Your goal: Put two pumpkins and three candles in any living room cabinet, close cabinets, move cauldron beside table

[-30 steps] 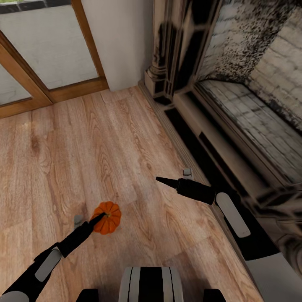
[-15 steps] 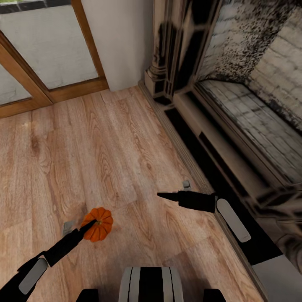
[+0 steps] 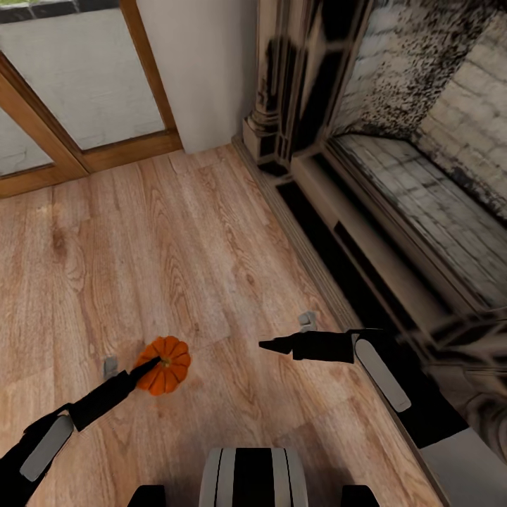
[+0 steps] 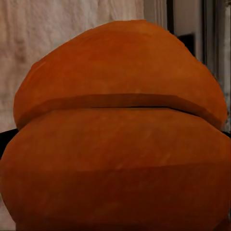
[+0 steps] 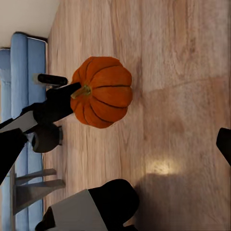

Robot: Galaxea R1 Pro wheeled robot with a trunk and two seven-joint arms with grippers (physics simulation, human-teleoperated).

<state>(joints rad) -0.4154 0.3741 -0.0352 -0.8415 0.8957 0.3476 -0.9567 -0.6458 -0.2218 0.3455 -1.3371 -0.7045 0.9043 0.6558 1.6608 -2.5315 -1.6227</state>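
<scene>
The left hand point(image 3: 151, 366) pinches a pumpkin point(image 3: 165, 363) above the wood floor point(image 3: 176, 246), well short of the grey fireplace point(image 3: 394, 141). Nearer the fireplace, the right hand point(image 3: 271, 345) hovers; I cannot tell its state. No writing is legible.

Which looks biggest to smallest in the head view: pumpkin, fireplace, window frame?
1. Fireplace, largest as seen.
2. Window frame, cut off by the picture's edge, so its full extent is unsure.
3. Pumpkin, smallest, at the left gripper.
</scene>
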